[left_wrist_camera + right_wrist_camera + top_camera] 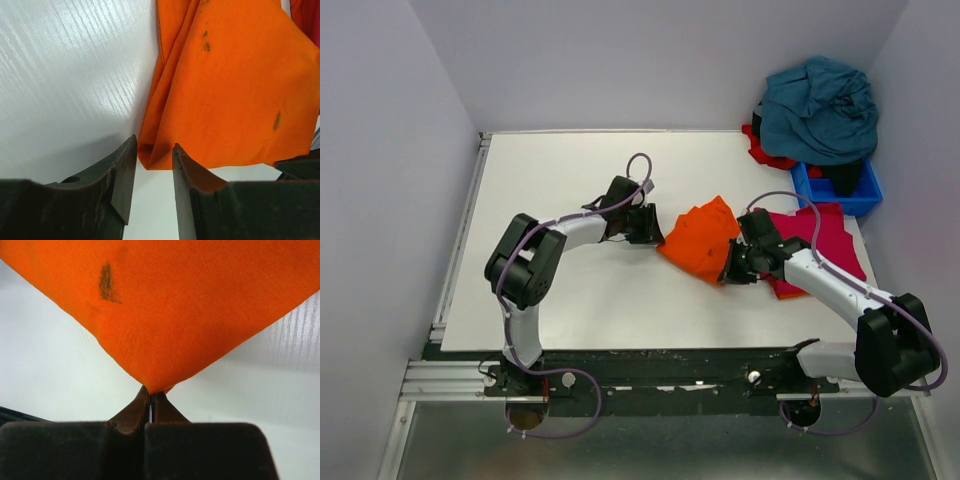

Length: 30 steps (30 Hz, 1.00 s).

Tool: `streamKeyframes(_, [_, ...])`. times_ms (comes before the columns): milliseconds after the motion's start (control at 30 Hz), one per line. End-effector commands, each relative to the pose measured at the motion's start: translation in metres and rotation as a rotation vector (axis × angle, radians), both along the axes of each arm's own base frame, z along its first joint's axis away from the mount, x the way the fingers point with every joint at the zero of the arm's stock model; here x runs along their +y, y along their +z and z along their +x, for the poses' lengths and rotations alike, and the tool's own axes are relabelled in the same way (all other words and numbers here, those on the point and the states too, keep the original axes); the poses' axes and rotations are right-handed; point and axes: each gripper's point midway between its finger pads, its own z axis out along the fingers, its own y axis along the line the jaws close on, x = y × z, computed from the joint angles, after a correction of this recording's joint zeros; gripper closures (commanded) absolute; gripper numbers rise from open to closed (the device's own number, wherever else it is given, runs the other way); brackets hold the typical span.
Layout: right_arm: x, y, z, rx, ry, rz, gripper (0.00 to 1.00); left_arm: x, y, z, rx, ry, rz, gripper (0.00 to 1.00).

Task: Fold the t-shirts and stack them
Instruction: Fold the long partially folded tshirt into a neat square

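Top external, blue bin (842, 203) with dark contents under teal shirt (820, 110), right pincer (729, 269) clamping orange shirt (700, 240), left pincer (656, 228) parted

Nothing readable anywhere tbh. Dark marks (106, 282) on the orange t-shirt (200, 300) just past the jaws are smudges, not letters.

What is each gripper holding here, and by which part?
Right gripper pinches the orange t-shirt by a corner. Left gripper holds nothing; jaws apart at the shirt's folded edge.
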Motion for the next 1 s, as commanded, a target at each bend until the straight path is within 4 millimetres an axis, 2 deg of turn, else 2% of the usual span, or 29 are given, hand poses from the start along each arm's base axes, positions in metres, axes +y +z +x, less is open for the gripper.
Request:
streamKeyframes(0, [-0.001,-0.002,-0.005,0.016,0.006,0.0,0.99,-0.007,-0.009,-0.012,0.033,-0.06,0.008,0.59])
streamKeyframes(67, [-0.002,-0.003,-0.006,0.019,0.007,0.0,0.99,-0.011,-0.01,-0.016,0.05,-0.091,-0.013,0.62])
streamKeyframes(167, [-0.003,-0.003,-0.006,0.018,0.003,-0.005,0.99,-0.012,-0.01,-0.016,0.053,-0.095,-0.016,0.73])
streamKeyframes(233, [-0.003,-0.004,-0.007,0.02,0.003,-0.006,0.99,-0.015,-0.01,-0.017,0.061,-0.106,-0.029,0.96])
streamKeyframes(267, [-0.003,-0.004,-0.007,0.019,0.001,-0.006,0.99,-0.016,-0.01,-0.018,0.069,-0.113,-0.035,1.0])
streamKeyframes(400, [-0.005,0.002,-0.001,0.008,-0.002,-0.016,0.99,-0.007,0.005,-0.006,0.047,-0.073,-0.027,1.0])
streamKeyframes(500, [-0.003,0.02,0.013,-0.013,0.0,0.012,0.99,0.007,0.028,0.008,0.025,-0.03,-0.034,1.0])
streamKeyframes(567, [0.004,0.032,0.016,-0.016,0.021,0.046,0.99,0.019,0.043,0.012,0.012,0.0,-0.015,1.0])
streamKeyframes(633, [0.013,0.04,0.006,0.003,0.042,0.11,0.99,0.028,0.046,0.006,0.014,0.024,0.029,1.0])
streamKeyframes(733, [0.025,0.046,-0.024,0.039,0.079,0.227,0.99,0.04,0.05,-0.019,0.037,0.042,0.054,1.0])
streamKeyframes(867, [0.026,0.044,-0.062,0.083,0.099,0.283,0.99,0.066,0.051,-0.047,0.044,0.092,0.136,1.0])
streamKeyframes(900, [0.026,0.041,-0.07,0.093,0.109,0.293,0.97,0.069,0.047,-0.055,0.059,0.087,0.144,1.0])
streamKeyframes(967, [0.021,0.024,-0.084,0.134,0.117,0.273,0.83,0.068,0.037,-0.073,0.094,0.053,0.154,1.0])
